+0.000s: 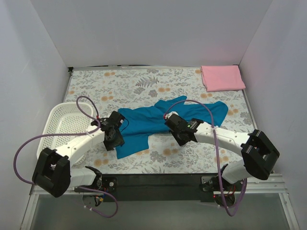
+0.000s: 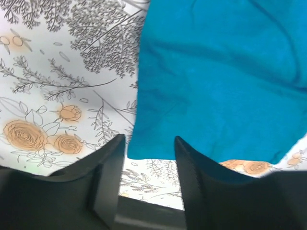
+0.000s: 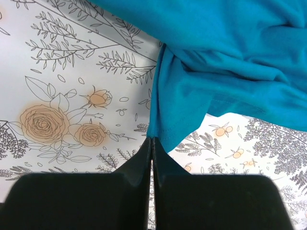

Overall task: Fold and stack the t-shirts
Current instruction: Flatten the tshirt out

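Both arms reach in from the near edge of the counter (image 1: 187,160), which has a white covering printed with grey leaves and orange flowers. The left gripper (image 1: 114,130) sits over the near left part of a teal-blue short-sleeved cloth t-shirt (image 1: 144,122). In the left wrist view its jaws are released and stand apart, with the shirt's near left corner just past their tips and nothing held between them. The right gripper (image 3: 152,140) is at the shirt's near right edge. Its jaws are clenched together, and a corner of the hem meets their tips and rises from them in a taut fold, so it looks pinched there. The teal shirt lies rumpled and spread out around the middle of the counter, between the two grippers. To the left, a white plastic lattice basket (image 1: 56,122) stands beside the left arm. In the far right corner, well apart from the teal shirt, a light pink cloth t-shirt (image 1: 222,77) lies folded in a flat rectangle.
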`<act>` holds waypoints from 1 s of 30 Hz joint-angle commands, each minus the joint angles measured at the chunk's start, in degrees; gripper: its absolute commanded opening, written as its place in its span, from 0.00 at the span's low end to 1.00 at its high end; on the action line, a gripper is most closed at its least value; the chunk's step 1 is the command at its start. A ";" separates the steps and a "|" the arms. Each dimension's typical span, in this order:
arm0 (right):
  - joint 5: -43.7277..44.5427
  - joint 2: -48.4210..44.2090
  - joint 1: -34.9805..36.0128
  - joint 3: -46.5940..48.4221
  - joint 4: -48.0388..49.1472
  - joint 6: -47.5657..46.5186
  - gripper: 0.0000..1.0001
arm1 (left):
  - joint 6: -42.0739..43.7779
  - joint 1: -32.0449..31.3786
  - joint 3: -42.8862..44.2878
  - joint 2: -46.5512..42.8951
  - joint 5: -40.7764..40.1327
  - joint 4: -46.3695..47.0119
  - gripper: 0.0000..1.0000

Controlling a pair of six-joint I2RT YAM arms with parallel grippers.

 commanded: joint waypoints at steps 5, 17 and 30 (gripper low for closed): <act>-3.44 -3.83 -0.04 -4.04 4.98 -2.26 0.01 | -5.12 -0.45 -2.53 4.57 -0.03 -0.70 0.33; -2.56 -6.47 -0.12 -5.88 5.42 -1.83 0.01 | -8.46 -3.70 -7.01 9.33 2.43 3.25 0.29; 1.74 -7.52 -0.12 -5.62 4.54 -1.30 0.01 | -10.31 -4.05 -7.38 6.17 2.52 5.46 0.00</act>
